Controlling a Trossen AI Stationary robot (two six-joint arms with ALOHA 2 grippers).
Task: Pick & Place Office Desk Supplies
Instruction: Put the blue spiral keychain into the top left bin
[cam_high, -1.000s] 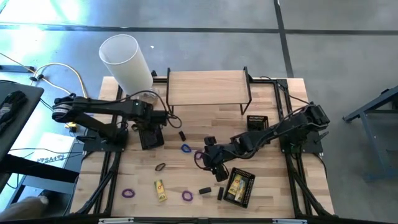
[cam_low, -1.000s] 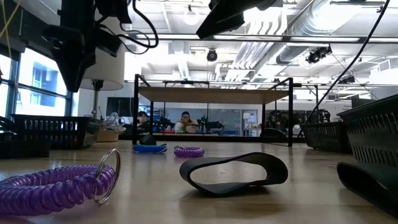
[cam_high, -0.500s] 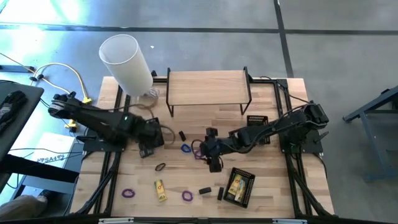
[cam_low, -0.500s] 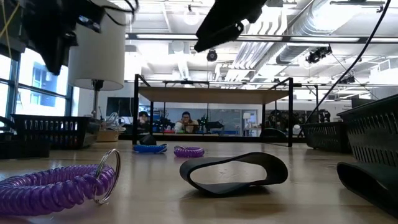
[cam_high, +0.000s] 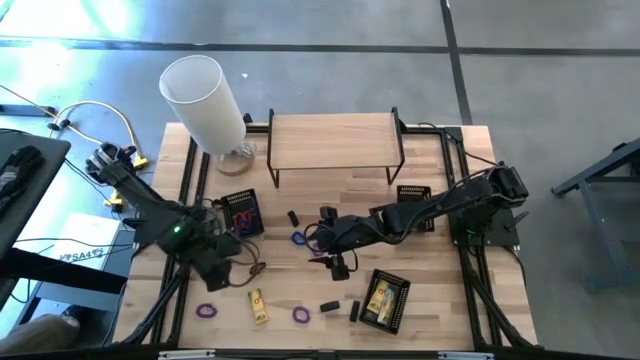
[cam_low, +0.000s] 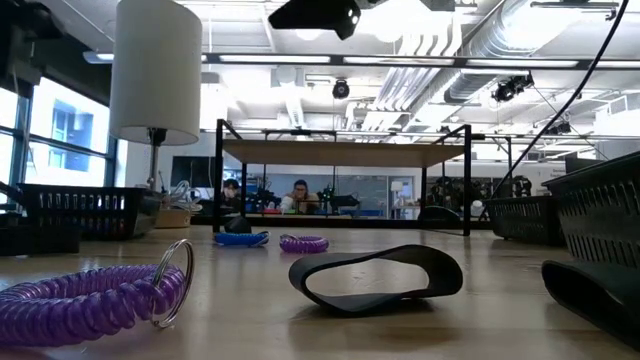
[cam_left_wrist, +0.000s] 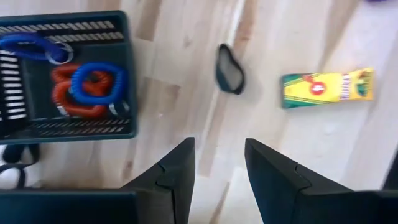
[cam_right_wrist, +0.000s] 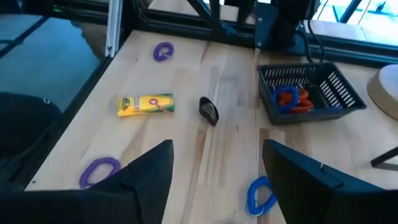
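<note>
the left claw (cam_high: 225, 268) hangs over the tabletop (cam_high: 300, 200) near its left front, fingers apart and holding nothing, just beside a dark band loop (cam_high: 257, 268) that lies flat on the wood. in the left wrist view that loop (cam_left_wrist: 229, 69) sits between a black mesh tray (cam_left_wrist: 65, 74) and a yellow crayon box (cam_left_wrist: 328, 86); the tray holds blue and red coil loops (cam_left_wrist: 93, 84). the right claw (cam_high: 335, 262) hovers near the middle of the tabletop, its fingers spread wide and empty, close to a blue coil loop (cam_high: 299, 238). two purple coil loops (cam_high: 206, 311) lie near the front edge, well apart, with small black blocks (cam_high: 330, 306) beside the one on the right. a second mesh tray (cam_high: 385, 299) at the front right holds another yellow box. a tall white cylinder (cam_high: 203, 100) stands at the back left.
</note>
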